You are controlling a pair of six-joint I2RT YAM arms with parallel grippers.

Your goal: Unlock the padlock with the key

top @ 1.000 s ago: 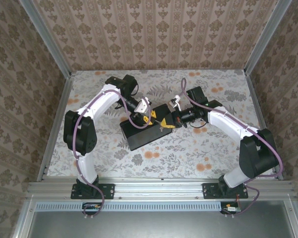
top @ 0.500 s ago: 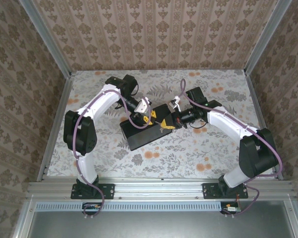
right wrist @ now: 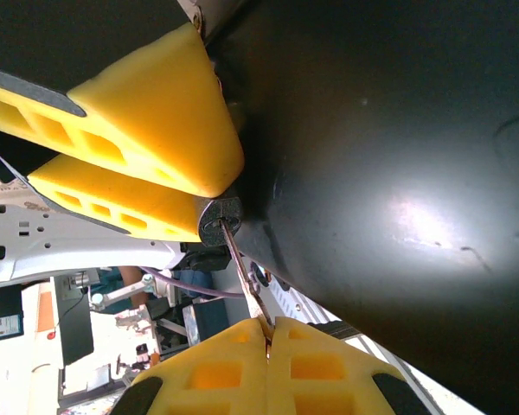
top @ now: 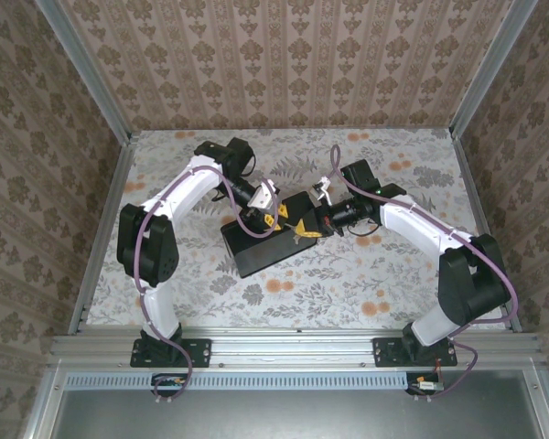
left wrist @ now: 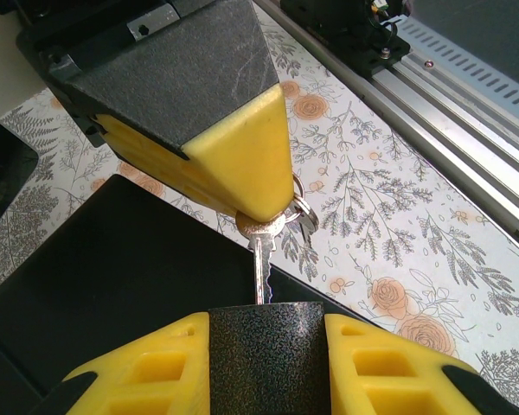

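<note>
Silver key (left wrist: pixel 259 259), one, in right pincer (right wrist: pixel 266 333); padlock (right wrist: pixel 218 218), one, in left pincer (right wrist: pixel 214 203).

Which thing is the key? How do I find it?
Look at the black box in the middle of the flowery cloth. At its edge, the right tool pinches the key: a thin silvery strip with little rings at its head, unlike the chunky yellow fingers around it.

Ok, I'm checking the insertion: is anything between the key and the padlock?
Nothing visible. The right fingers pinch the key by its head, and its blade runs straight to the padlock clamped between the left fingers; the keyhole itself is hidden.
</note>
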